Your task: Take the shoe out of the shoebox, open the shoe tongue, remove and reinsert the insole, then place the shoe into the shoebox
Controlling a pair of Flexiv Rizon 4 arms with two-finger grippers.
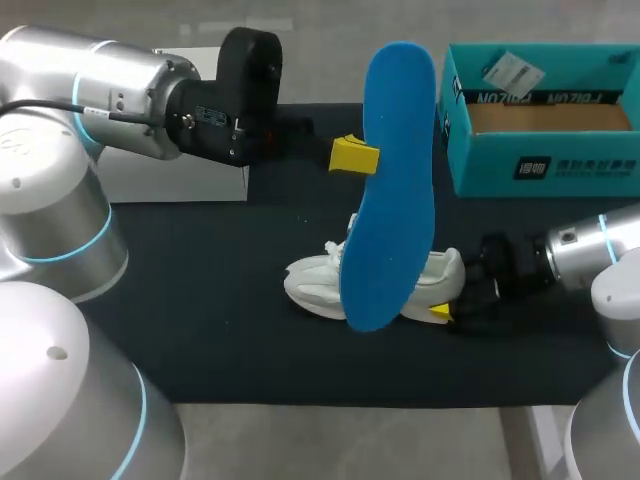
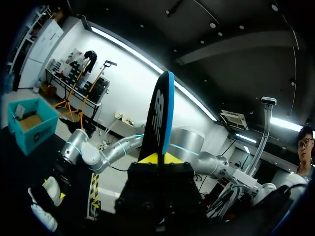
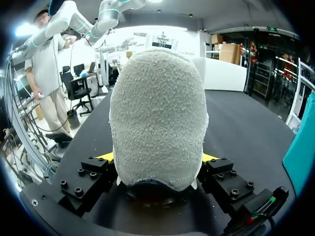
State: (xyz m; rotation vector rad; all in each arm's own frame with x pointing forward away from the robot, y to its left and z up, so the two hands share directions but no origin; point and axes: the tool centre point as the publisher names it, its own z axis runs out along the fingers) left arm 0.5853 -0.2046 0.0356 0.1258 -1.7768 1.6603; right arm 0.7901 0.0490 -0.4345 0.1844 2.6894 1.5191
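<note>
The left arm's jaws are clamped on the blue insole (image 1: 395,180), holding it upright in the air over the white shoe (image 1: 310,285). The right arm's jaws grip the shoe's right end on the desk (image 1: 200,300). Reinserting well likely means feeding the insole's lower end into the opening while the right arm pins the shoe. The teal shoebox (image 1: 540,165) stands far right.

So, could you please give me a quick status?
Left end effector shut on insole, held above shoe. Right end effector shut on shoe heel. Box open.
</note>
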